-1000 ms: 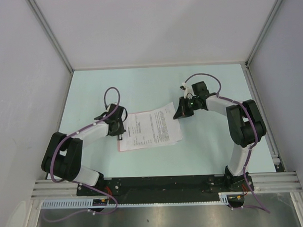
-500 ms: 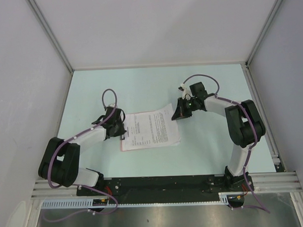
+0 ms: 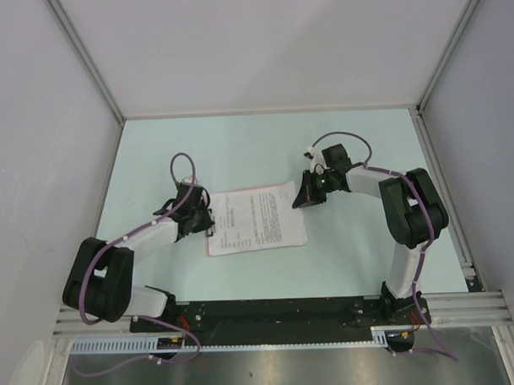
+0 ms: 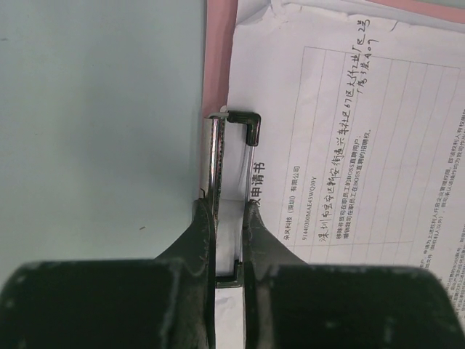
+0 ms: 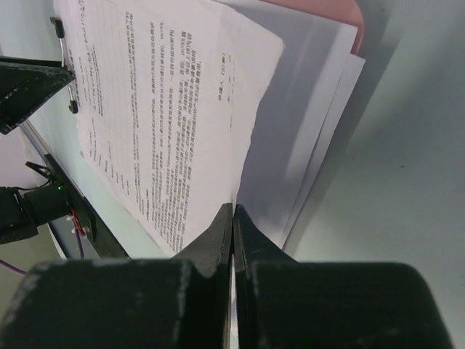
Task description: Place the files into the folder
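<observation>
Spreading pale green under everything, the table (image 3: 238,142) carries the pink folder (image 4: 218,58) lying flat between my two arms, a little left of the middle. The files (image 3: 262,216) lie on top of it and cover nearly all of it (only a pink strip shows along the left edge and along the far edge). They are fanned slightly, with their right edges stepped apart. The clip (image 4: 231,156) sits at the folder's left short edge, over the left ends of the sheets. My left gripper (image 4: 227,211) is closed on that clip, one finger on each side of its wire lever. My right gripper (image 5: 232,211) is at the right end of the stack with its fingers pressed fully together. They seem to pinch the raised edge of the uppermost sheet, though the contact itself is hidden behind the fingertips.
</observation>
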Controlling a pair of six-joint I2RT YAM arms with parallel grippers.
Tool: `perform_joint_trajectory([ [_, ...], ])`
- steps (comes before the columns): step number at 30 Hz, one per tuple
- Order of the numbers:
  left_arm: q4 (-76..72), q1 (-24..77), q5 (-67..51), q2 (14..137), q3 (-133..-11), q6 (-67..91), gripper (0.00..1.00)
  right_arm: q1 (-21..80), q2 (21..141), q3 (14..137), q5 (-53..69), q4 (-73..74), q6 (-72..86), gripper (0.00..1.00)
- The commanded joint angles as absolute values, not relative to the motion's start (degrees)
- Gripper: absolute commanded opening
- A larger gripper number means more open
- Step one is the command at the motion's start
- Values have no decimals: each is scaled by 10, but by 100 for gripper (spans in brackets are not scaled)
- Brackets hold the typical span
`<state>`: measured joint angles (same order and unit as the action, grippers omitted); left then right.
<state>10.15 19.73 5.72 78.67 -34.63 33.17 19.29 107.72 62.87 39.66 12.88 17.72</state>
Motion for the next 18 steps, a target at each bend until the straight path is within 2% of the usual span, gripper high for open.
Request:
perform_joint_trajectory([
  [1,108,199,19,769,-312,353,0,192,1085,628,390,105,185,0],
  [15,135,199,25,782,-332,345,0,203,1100,628,406,81,189,0],
  [16,142,199,25,780,-343,341,3,203,1100,628,405,82,187,1],
  [18,158,199,31,759,-350,338,23,204,1100,628,399,88,181,5],
])
